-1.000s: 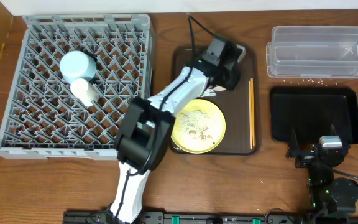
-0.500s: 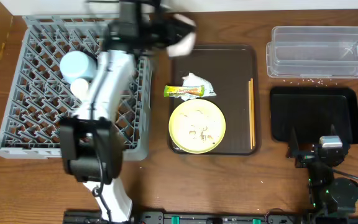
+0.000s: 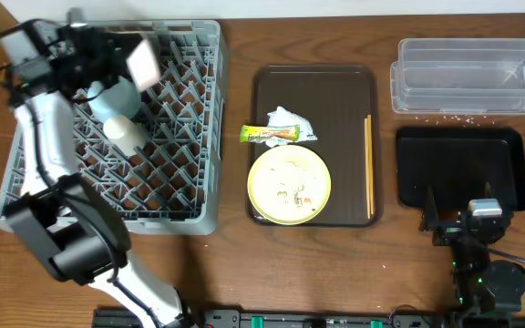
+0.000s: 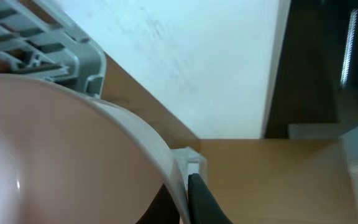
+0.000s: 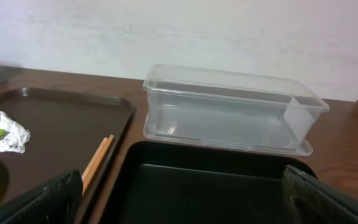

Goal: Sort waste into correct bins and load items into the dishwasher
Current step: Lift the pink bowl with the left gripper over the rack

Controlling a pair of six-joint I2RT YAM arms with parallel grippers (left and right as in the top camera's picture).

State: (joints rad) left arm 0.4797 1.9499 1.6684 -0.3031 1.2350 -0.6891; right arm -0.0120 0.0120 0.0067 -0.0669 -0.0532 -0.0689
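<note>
left pincer (image 3: 128, 60) pinches the pink bowl (image 3: 144, 62) by its rim over the grey rack (image 3: 180, 182), far side; right pincer (image 5: 185, 199) is spread wide, holding nothing.

**Bowl over the rack, waste unsorted**

Tipped on edge above the far part of the grey dish rack (image 3: 176, 196): pale pink bowl (image 3: 142, 62), clear of the lattice. Down in the rack, just beside each other: light blue bowl (image 3: 121, 96), small white cup (image 3: 128, 134). On the brown serving tray (image 3: 335, 91): pale yellow plate (image 3: 290, 185) flecked with beige crumbs (image 3: 292, 193), crumpled wrapper (image 3: 285, 123) just behind, chopsticks (image 3: 368, 164) along the right edge. Further right: clear tub (image 3: 468, 77) at the back, black tray (image 3: 463, 169) in front
</note>
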